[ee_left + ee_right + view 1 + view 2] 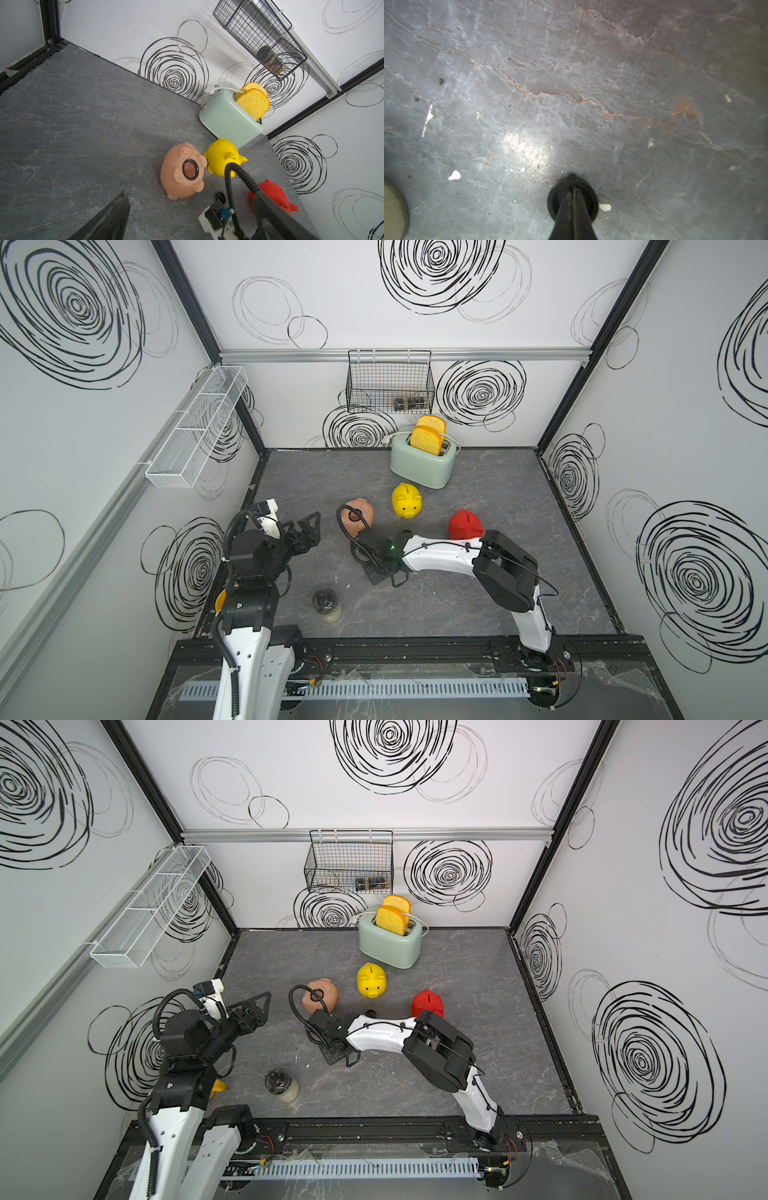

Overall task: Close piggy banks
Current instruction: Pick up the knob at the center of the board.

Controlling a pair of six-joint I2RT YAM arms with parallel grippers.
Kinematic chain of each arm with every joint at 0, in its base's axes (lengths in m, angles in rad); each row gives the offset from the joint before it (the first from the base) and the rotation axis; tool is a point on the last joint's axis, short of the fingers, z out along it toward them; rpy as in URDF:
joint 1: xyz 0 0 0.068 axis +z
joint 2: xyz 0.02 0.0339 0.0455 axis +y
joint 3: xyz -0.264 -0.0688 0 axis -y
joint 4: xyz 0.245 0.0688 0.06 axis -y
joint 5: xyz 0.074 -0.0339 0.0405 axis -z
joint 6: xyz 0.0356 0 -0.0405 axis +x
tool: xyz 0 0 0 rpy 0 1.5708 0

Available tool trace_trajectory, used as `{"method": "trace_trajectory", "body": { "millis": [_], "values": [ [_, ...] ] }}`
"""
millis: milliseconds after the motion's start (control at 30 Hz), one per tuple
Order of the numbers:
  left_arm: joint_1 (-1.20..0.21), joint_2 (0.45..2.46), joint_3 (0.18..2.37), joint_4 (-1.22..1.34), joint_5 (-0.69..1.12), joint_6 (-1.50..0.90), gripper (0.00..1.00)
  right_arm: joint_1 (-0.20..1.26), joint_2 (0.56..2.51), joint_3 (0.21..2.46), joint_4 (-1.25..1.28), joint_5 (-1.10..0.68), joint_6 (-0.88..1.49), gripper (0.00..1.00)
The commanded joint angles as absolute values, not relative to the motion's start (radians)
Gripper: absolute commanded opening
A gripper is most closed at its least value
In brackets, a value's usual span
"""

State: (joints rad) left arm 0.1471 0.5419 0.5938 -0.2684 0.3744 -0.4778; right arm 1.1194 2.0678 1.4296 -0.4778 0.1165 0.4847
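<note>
The pale pink piggy bank (358, 514) (178, 172) lies on its back, its black-ringed belly hole (190, 168) turned up. The yellow piggy bank (407, 500) (223, 158) stands upright just to the right of it. My right arm partly hides the red piggy bank (465, 524) (274, 193). My left gripper (313, 529) (192, 193) hangs open to the left of the pink pig, holding nothing. My right gripper (573, 188) (386, 578) points straight down at the table, shut on the middle of a black round plug (553, 197). A second black plug (220, 197) (371, 1013) lies between the pigs.
A mint-green toaster (424, 466) with toast stands at the back. A jar with a dark lid (326, 603) sits near the front edge. A yellow mug (220, 600) peeks out behind the left arm. A black wire basket (390, 381) and a white one (199, 427) hang on the walls.
</note>
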Motion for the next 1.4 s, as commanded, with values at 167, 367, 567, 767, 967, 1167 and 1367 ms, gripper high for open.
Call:
{"method": "trace_trajectory", "body": {
  "millis": [167,367,567,767,967,1167,1367],
  "values": [
    [0.149,0.532,0.584,-0.252,0.352,-0.461,0.96,1.117,2.014,1.381,-0.532,0.154,0.481,0.0],
    [0.141,0.54,0.587,-0.259,0.338,-0.462,0.96,1.097,1.882,1.323,-0.463,0.155,0.495,0.0],
    [0.135,0.547,0.586,-0.263,0.324,-0.462,0.96,1.078,1.764,1.254,-0.447,0.158,0.523,0.0],
    [0.127,0.605,0.581,-0.237,0.336,-0.491,0.96,1.059,1.644,1.2,-0.439,0.161,0.549,0.0],
    [0.123,0.716,0.516,-0.044,0.395,-0.619,0.98,1.043,1.603,1.203,-0.442,0.138,0.557,0.0],
    [0.08,0.919,0.495,0.208,0.359,-0.731,0.99,1.007,1.653,1.285,-0.432,0.087,0.563,0.0],
    [0.059,1.139,0.495,0.446,0.36,-0.801,0.92,0.975,1.791,1.467,-0.473,0.055,0.492,0.0]
  ]
}}
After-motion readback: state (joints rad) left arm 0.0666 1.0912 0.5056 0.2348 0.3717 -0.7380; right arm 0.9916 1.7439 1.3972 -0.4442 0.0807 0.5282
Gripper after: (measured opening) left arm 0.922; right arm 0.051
